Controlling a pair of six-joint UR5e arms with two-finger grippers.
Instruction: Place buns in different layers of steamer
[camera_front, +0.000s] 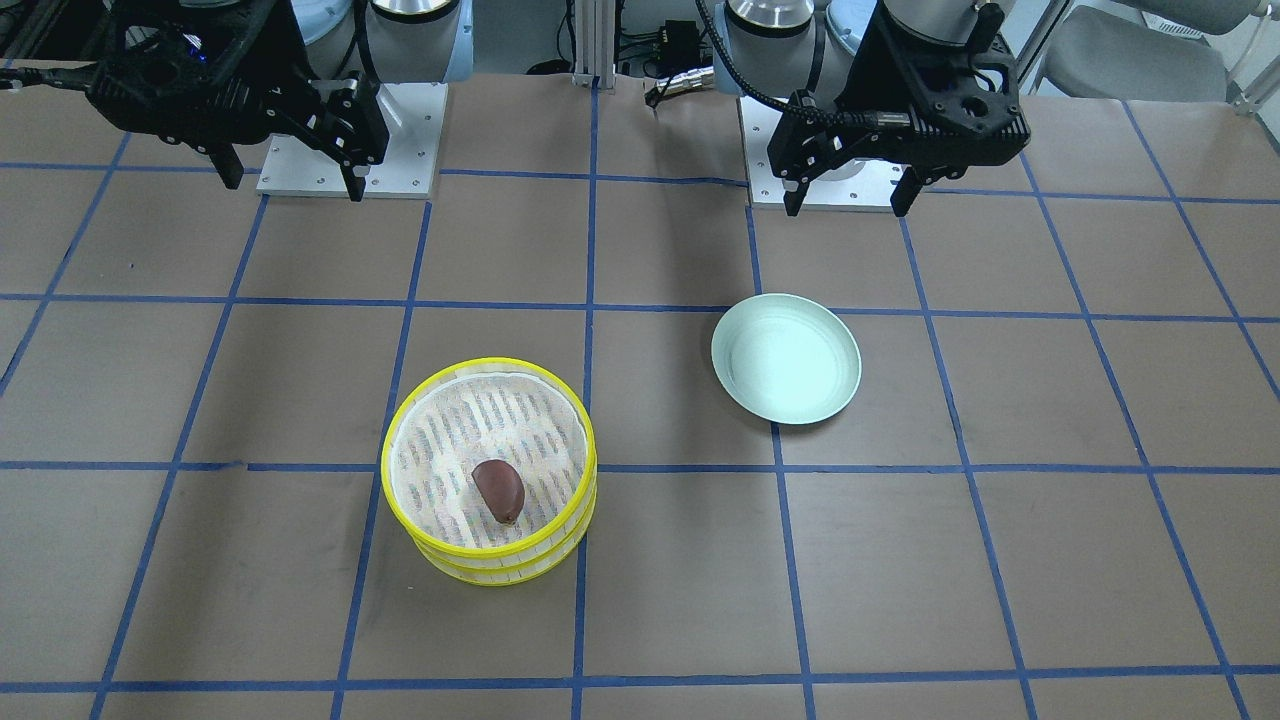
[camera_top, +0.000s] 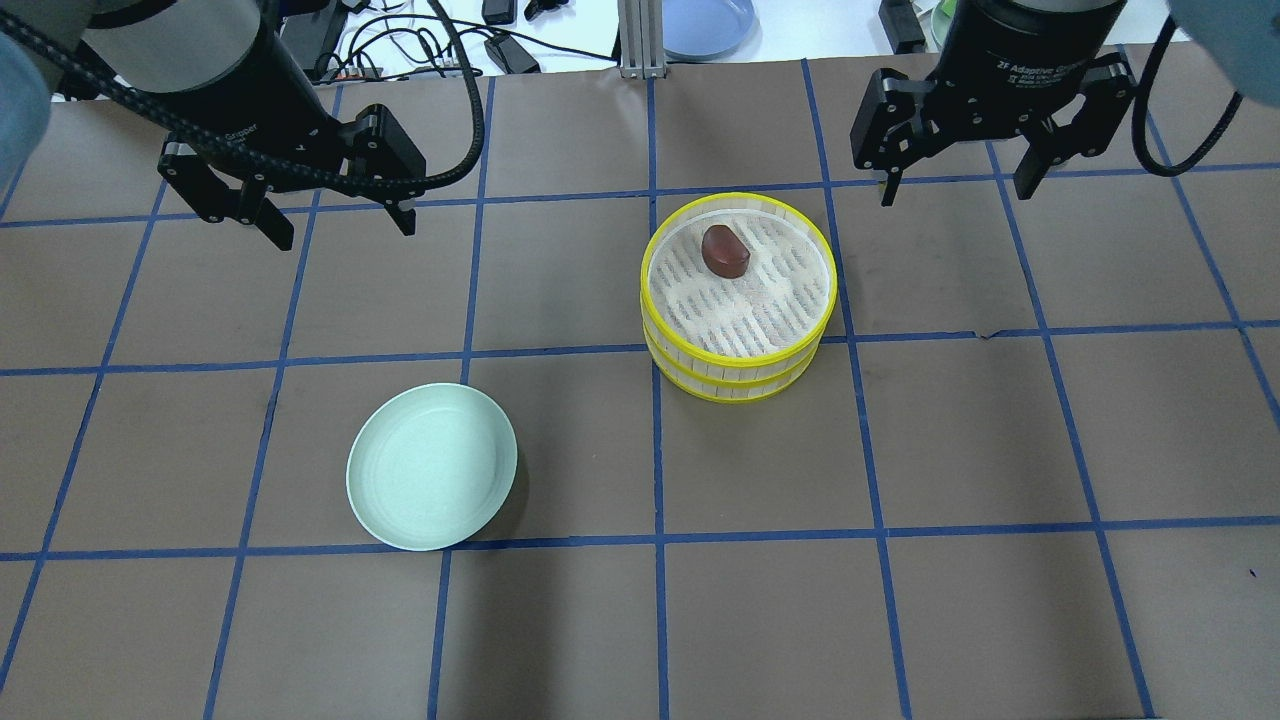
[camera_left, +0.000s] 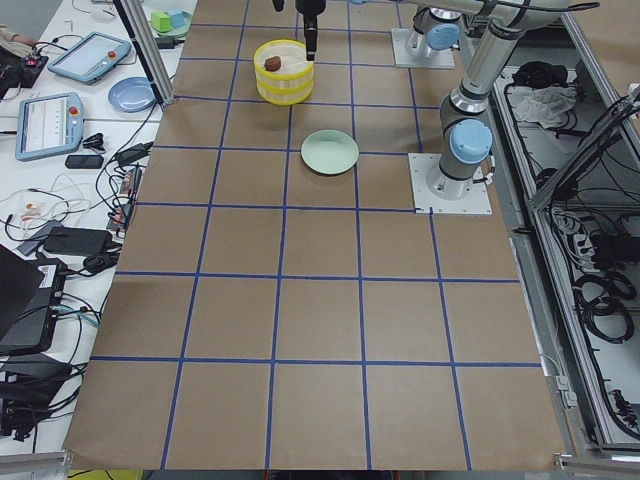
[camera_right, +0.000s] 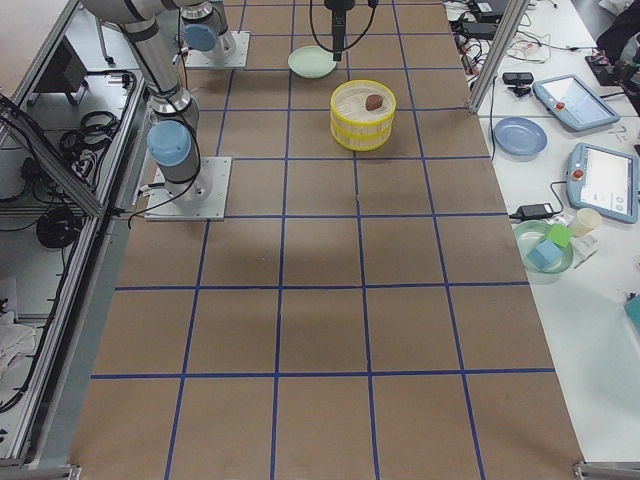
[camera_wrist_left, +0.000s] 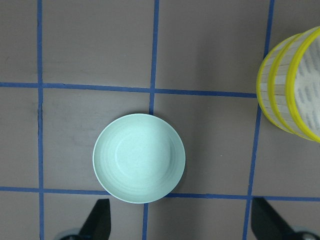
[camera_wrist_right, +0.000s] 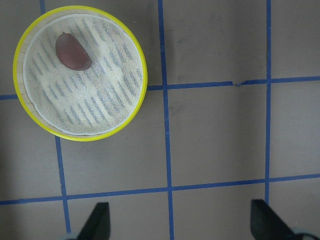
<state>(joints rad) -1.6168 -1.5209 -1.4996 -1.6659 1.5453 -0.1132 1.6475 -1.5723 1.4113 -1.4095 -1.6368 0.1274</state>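
Note:
The steamer (camera_top: 735, 372) is two yellow-rimmed trays stacked one on the other, right of the table's centre (camera_front: 500, 562). The dark reddish-brown bun (camera_top: 725, 251) lies on the top tray's mesh floor, near its far edge (camera_front: 498, 490) (camera_wrist_right: 72, 51). The cream-white bun shows in no view. My left gripper (camera_top: 345, 232) hangs open and empty above the table, far left of the steamer (camera_front: 845, 210). My right gripper (camera_top: 955, 197) hangs open and empty, just right of and beyond the steamer (camera_front: 293, 190). The steamer's lower tray shows under the top one.
An empty pale green plate (camera_top: 432, 480) sits on the table left of the steamer, below my left wrist camera (camera_wrist_left: 139, 158). A blue plate (camera_top: 708, 25) and cables lie beyond the table's far edge. The arm bases (camera_front: 350, 140) stand on the robot's side.

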